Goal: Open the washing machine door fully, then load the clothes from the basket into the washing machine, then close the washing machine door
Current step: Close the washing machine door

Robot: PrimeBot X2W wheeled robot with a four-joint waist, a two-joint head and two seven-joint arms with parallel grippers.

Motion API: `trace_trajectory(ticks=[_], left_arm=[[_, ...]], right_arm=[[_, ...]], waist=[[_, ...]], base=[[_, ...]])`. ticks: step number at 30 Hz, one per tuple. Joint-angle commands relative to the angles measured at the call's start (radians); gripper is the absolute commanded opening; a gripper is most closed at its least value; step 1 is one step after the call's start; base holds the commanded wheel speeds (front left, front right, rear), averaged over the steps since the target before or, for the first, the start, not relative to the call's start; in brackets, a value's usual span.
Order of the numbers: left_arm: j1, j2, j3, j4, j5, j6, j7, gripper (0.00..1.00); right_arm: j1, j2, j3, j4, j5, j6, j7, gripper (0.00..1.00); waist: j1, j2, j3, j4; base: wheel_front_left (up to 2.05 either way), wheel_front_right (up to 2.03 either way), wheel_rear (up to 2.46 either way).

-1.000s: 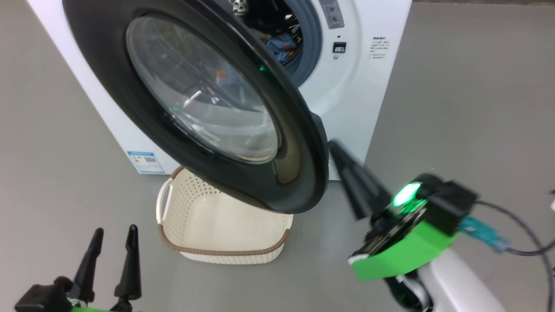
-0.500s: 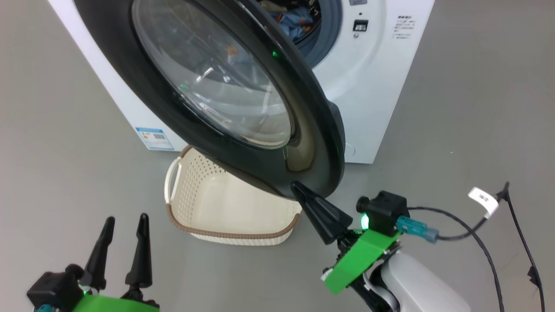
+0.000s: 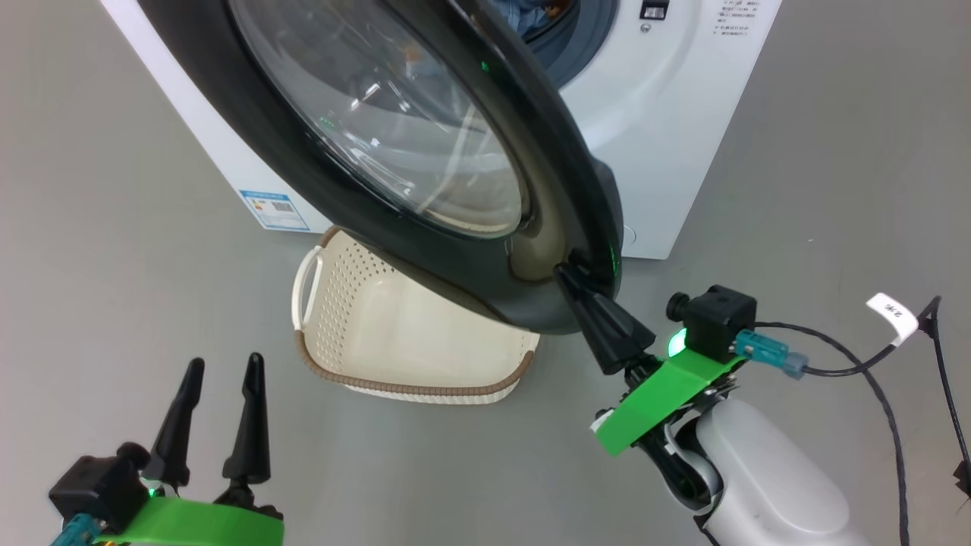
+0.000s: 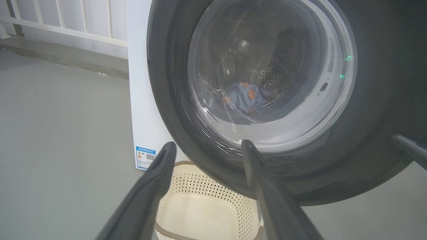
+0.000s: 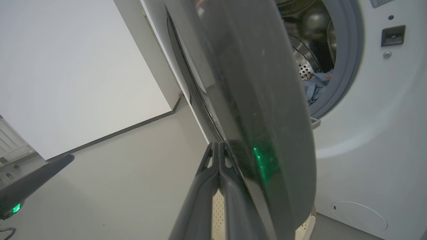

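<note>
Cream perforated plastic basket (image 3: pixel 413 390): bare bottom showing.
White front-loading washing machine (image 3: pixel 667 136): blue orange-printed clothes (image 5: pixel 315 88) in drum.
Left pincer (image 3: pixel 225 362): wide.
Right pincer (image 3: pixel 567 274): fingers together, at glossy black round door (image 3: pixel 485 280).

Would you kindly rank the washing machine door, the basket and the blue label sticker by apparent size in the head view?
1. washing machine door, though nearest the camera.
2. basket, partly hidden by the door.
3. blue label sticker.
</note>
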Motion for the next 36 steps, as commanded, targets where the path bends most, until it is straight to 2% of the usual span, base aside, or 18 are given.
trace_trajectory(ticks=[1, 10, 21, 36], left_arm=[[-0.039, 0.015, 0.033, -0.021, -0.007, -0.003, -0.006, 1.00], [-0.085, 0.010, 0.013, -0.031, -0.008, -0.003, -0.006, 1.00], [-0.167, -0.019, -0.022, -0.041, -0.015, -0.003, -0.006, 1.00], [-0.226, -0.039, -0.075, -0.042, -0.022, -0.003, -0.006, 1.00]], right_arm=[[-0.021, 0.013, -0.002, -0.027, -0.013, 0.002, -0.005, 0.00], [-0.079, -0.019, -0.101, -0.036, -0.028, 0.002, -0.005, 0.00], [-0.240, -0.055, -0.236, 0.013, -0.042, 0.002, -0.005, 0.00], [-0.437, -0.071, -0.380, 0.082, -0.054, 0.002, -0.005, 0.00]], waist=[[0.0000, -0.0001, 0.010, -0.001], [0.0000, -0.0001, 0.073, 0.008], [0.0000, -0.0001, 0.174, 0.065], [0.0000, -0.0001, 0.240, 0.124]], base=[[0.00, 0.00, 0.00], [0.00, 0.00, 0.00], [0.00, 0.00, 0.00], [0.00, 0.00, 0.00]])
